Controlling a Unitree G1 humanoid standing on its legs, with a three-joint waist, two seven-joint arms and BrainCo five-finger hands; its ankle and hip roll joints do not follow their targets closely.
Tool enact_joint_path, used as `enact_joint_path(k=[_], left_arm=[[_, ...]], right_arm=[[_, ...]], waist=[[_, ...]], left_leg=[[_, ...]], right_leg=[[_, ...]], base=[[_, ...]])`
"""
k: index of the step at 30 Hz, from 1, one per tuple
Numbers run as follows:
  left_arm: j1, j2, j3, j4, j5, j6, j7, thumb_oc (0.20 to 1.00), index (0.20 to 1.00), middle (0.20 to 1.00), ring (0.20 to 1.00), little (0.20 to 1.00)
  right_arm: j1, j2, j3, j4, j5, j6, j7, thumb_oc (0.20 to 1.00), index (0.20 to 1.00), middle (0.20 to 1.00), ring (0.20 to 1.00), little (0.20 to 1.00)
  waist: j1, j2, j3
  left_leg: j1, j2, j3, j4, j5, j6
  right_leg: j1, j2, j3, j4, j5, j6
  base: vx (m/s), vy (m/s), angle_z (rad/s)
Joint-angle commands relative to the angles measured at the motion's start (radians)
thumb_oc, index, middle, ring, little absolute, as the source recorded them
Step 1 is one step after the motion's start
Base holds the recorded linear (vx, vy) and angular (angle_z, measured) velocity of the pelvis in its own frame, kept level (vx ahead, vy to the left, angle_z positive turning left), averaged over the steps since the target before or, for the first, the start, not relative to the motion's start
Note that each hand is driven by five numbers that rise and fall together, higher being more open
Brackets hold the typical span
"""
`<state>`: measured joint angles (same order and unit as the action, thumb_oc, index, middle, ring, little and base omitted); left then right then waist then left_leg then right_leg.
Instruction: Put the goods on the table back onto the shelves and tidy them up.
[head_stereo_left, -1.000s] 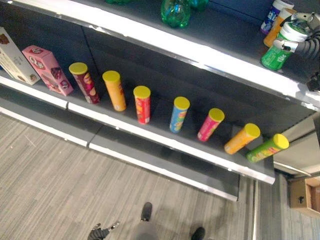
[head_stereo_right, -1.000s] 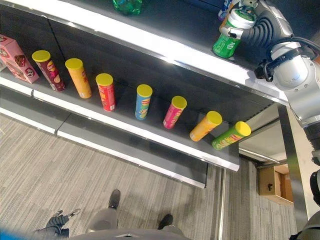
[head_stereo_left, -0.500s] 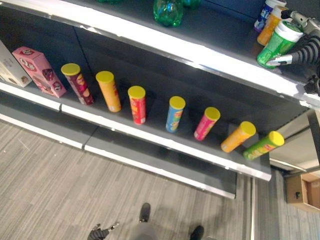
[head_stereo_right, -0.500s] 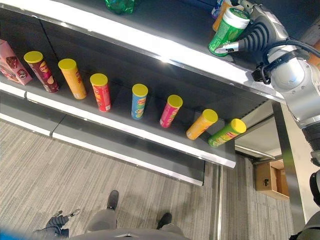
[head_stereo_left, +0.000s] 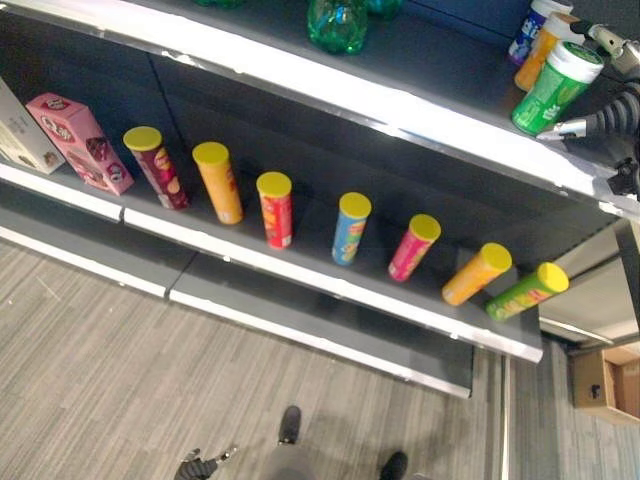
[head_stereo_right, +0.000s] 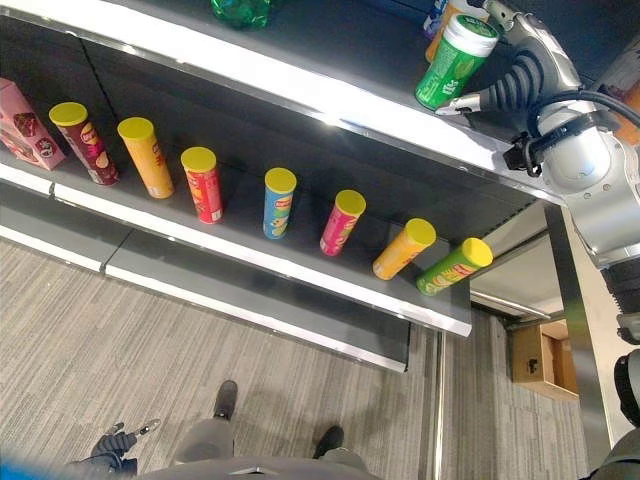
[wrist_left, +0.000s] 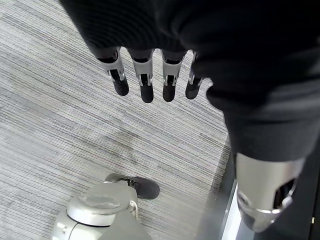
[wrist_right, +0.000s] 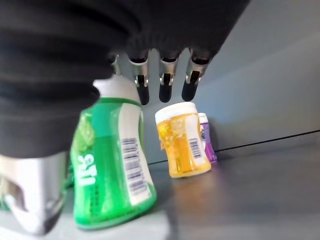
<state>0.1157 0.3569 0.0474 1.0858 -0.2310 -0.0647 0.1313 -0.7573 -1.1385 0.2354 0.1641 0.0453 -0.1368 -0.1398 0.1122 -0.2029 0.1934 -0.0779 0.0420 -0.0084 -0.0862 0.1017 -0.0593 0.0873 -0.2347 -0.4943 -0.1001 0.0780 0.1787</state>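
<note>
A green bottle with a white cap (head_stereo_right: 455, 62) stands on the upper shelf (head_stereo_right: 300, 90), near its front edge at the right. My right hand (head_stereo_right: 520, 70) is just to the right of it, its fingers (wrist_right: 167, 85) straight and held above and past the bottle (wrist_right: 112, 160), its thumb low beside the bottle. The hand is open and nothing is curled round the bottle. Behind it stand an orange bottle (wrist_right: 182, 145) and a purple one (wrist_right: 206, 137). My left hand (wrist_left: 145, 80) hangs open over the carpet, holding nothing.
Several yellow-lidded chip tubes (head_stereo_left: 275, 208) stand in a row on the lower shelf. A pink box (head_stereo_left: 80, 140) sits at the left. Green plastic bottles (head_stereo_left: 337, 22) stand further left on the upper shelf. A cardboard box (head_stereo_left: 605, 385) lies low right.
My right hand has let go of the green bottle and drawn back a little to the right. The bottle stayed standing on the shelf.
</note>
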Motion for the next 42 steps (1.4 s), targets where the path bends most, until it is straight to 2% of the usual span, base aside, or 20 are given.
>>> enact_joint_path(k=[1, 5, 8, 10, 11, 17, 21, 22, 25, 29, 31, 32, 33, 34, 35, 36, 42], left_arm=[[-0.017, 0.033, -0.002, 0.003, 0.016, -0.008, 0.029, 1.0, 1.0, 1.0, 1.0, 1.0], [-0.026, 0.022, -0.011, -0.005, 0.035, -0.004, 0.057, 1.0, 1.0, 1.0, 1.0, 1.0], [-0.032, 0.016, -0.021, -0.006, 0.039, 0.001, 0.08, 1.0, 1.0, 1.0, 1.0, 1.0], [-0.033, 0.017, -0.025, -0.005, 0.037, 0.002, 0.083, 1.0, 1.0, 1.0, 1.0, 1.0], [-0.034, 0.014, -0.03, 0.0, 0.035, 0.007, 0.09, 1.0, 1.0, 1.0, 1.0, 1.0], [-0.03, 0.014, -0.021, -0.001, 0.034, 0.009, 0.097, 1.0, 1.0, 1.0, 1.0, 1.0], [-0.032, 0.012, -0.019, -0.002, 0.035, 0.01, 0.1, 1.0, 1.0, 1.0, 1.0, 1.0], [-0.032, 0.006, -0.012, -0.004, 0.034, 0.012, 0.096, 1.0, 1.0, 1.0, 1.0, 1.0], [-0.032, 0.005, -0.007, -0.005, 0.032, 0.013, 0.084, 1.0, 1.0, 1.0, 1.0, 1.0], [-0.03, 0.001, -0.001, -0.011, 0.044, 0.01, 0.044, 1.0, 1.0, 1.0, 1.0, 1.0], [-0.031, 0.004, 0.004, -0.018, 0.05, 0.005, 0.02, 1.0, 1.0, 1.0, 1.0, 1.0], [-0.036, 0.011, 0.008, -0.033, 0.061, 0.002, 0.0, 1.0, 1.0, 1.0, 1.0, 1.0], [-0.036, 0.011, 0.007, -0.033, 0.061, 0.002, 0.0, 1.0, 1.0, 1.0, 1.0, 1.0], [-0.039, 0.021, 0.016, -0.05, 0.073, -0.001, -0.01, 1.0, 1.0, 1.0, 1.0, 1.0], [-0.036, 0.026, 0.017, -0.057, 0.082, -0.001, -0.019, 1.0, 1.0, 1.0, 1.0, 1.0], [-0.036, 0.027, 0.015, -0.058, 0.082, -0.001, -0.019, 1.0, 1.0, 1.0, 1.0, 1.0], [-0.041, 0.044, 0.001, -0.115, 0.1, -0.011, -0.05, 1.0, 1.0, 1.0, 1.0, 1.0]], right_arm=[[-0.028, 0.006, -0.057, -0.077, -0.131, 0.001, -0.14, 1.0, 1.0, 1.0, 1.0, 1.0], [0.007, 0.03, -0.153, -0.126, -0.289, 0.038, -0.256, 1.0, 1.0, 1.0, 1.0, 1.0], [0.024, 0.056, -0.258, -0.149, -0.343, 0.07, -0.363, 1.0, 1.0, 1.0, 1.0, 1.0], [0.037, 0.064, -0.287, -0.157, -0.35, 0.079, -0.382, 1.0, 1.0, 1.0, 1.0, 1.0], [0.038, 0.073, -0.337, -0.174, -0.357, 0.087, -0.437, 1.0, 1.0, 1.0, 1.0, 1.0], [0.083, 0.066, -0.418, -0.232, -0.388, 0.107, -0.484, 1.0, 1.0, 1.0, 1.0, 1.0], [0.134, 0.069, -0.467, -0.274, -0.374, 0.101, -0.481, 1.0, 1.0, 1.0, 1.0, 1.0], [0.178, 0.08, -0.493, -0.308, -0.337, 0.077, -0.461, 1.0, 1.0, 1.0, 1.0, 1.0], [0.272, 0.113, -0.544, -0.372, -0.27, 0.033, -0.409, 1.0, 1.0, 1.0, 1.0, 1.0], [0.451, 0.202, -0.624, -0.452, -0.008, -0.087, -0.235, 1.0, 1.0, 1.0, 1.0, 1.0], [0.524, 0.264, -0.644, -0.456, 0.148, -0.126, -0.142, 1.0, 1.0, 1.0, 1.0, 1.0], [0.61, 0.291, -0.656, -0.438, 0.24, -0.131, -0.057, 1.0, 1.0, 1.0, 1.0, 1.0], [0.611, 0.291, -0.657, -0.439, 0.24, -0.131, -0.057, 1.0, 1.0, 1.0, 1.0, 1.0], [0.694, 0.322, -0.668, -0.433, 0.298, -0.116, 0.006, 1.0, 1.0, 1.0, 1.0, 1.0], [0.73, 0.343, -0.68, -0.428, 0.333, -0.109, 0.039, 1.0, 1.0, 1.0, 1.0, 1.0], [0.733, 0.344, -0.683, -0.429, 0.334, -0.109, 0.04, 1.0, 1.0, 1.0, 1.0, 1.0], [0.87, 0.425, -0.711, -0.385, 0.49, -0.081, 0.16, 1.0, 1.0, 1.0, 1.0, 1.0]], waist=[[0.017, 0.016, -0.015], [0.026, 0.018, -0.013], [0.03, 0.019, -0.01], [0.033, 0.016, -0.011], [0.034, 0.011, -0.012], [0.028, 0.001, -0.017], [0.016, -0.006, -0.02], [-0.003, -0.008, -0.023], [-0.016, -0.009, -0.024], [-0.058, -0.003, -0.026], [-0.081, 0.006, -0.023], [-0.099, 0.013, -0.023], [-0.098, 0.012, -0.023], [-0.125, 0.023, -0.02], [-0.134, 0.031, -0.02], [-0.132, 0.029, -0.023], [-0.2, 0.066, -0.034]], left_leg=[[0.059, 0.035, 0.039, 0.001, -0.131, -0.051], [0.056, 0.032, 0.033, 0.002, -0.135, -0.046], [0.05, 0.029, 0.025, 0.003, -0.136, -0.042], [0.049, 0.028, 0.024, 0.003, -0.137, -0.042], [0.048, 0.026, 0.021, 0.003, -0.14, -0.04], [0.055, 0.023, 0.023, 0.003, -0.146, -0.038], [0.054, 0.021, 0.026, 0.001, -0.143, -0.035], [0.057, 0.022, 0.031, 0.001, -0.143, -0.034], [0.064, 0.026, 0.041, 0.0, -0.147, -0.036], [0.08, 0.031, 0.069, 0.0, -0.153, -0.034], [0.085, 0.031, 0.084, 0.0, -0.155, -0.033], [0.095, 0.032, 0.104, 0.001, -0.159, -0.031], [0.094, 0.032, 0.105, 0.0, -0.159, -0.031], [0.102, 0.035, 0.123, 0.001, -0.161, -0.031], [0.11, 0.039, 0.135, 0.003, -0.168, -0.032], [0.107, 0.036, 0.136, 0.001, -0.163, -0.03], [0.133, 0.039, 0.185, 0.0, -0.172, -0.028]], right_leg=[[0.012, -0.037, 0.027, 0.042, -0.056, 0.055], [0.011, -0.039, 0.022, 0.043, -0.058, 0.056], [0.008, -0.041, 0.022, 0.043, -0.058, 0.057], [0.008, -0.041, 0.021, 0.043, -0.058, 0.058], [0.007, -0.041, 0.022, 0.042, -0.059, 0.059], [0.007, -0.039, 0.031, 0.041, -0.059, 0.06], [0.003, -0.039, 0.035, 0.04, -0.056, 0.06], [0.0, -0.041, 0.039, 0.04, -0.055, 0.06], [0.001, -0.038, 0.049, 0.04, -0.056, 0.06], [-0.006, -0.039, 0.074, 0.044, -0.056, 0.062], [-0.013, -0.041, 0.088, 0.047, -0.054, 0.064], [-0.024, -0.043, 0.111, 0.051, -0.05, 0.066], [-0.026, -0.043, 0.112, 0.051, -0.05, 0.066], [-0.034, -0.043, 0.13, 0.055, -0.049, 0.067], [-0.038, -0.042, 0.144, 0.059, -0.051, 0.068], [-0.043, -0.044, 0.145, 0.058, -0.048, 0.069], [-0.064, -0.042, 0.202, 0.063, -0.04, 0.071]], base=[[0.0, 0.0, 0.0], [0.0, 0.0, 0.0], [0.0, 0.0, 0.0], [0.0, 0.0, 0.0], [0.0, 0.0, 0.0], [0.0, 0.0, 0.0], [0.0, 0.0, 0.0], [0.0, 0.0, 0.0], [0.0, 0.007, -0.02], [-0.01, 0.025, -0.13], [-0.02, 0.029, -0.35], [-0.02, 0.027, -0.41], [-0.04, 0.024, -0.44], [-0.02, 0.014, -0.36], [-0.03, 0.019, -0.33], [0.0, 0.014, -0.4], [0.0, 0.018, -0.37]])
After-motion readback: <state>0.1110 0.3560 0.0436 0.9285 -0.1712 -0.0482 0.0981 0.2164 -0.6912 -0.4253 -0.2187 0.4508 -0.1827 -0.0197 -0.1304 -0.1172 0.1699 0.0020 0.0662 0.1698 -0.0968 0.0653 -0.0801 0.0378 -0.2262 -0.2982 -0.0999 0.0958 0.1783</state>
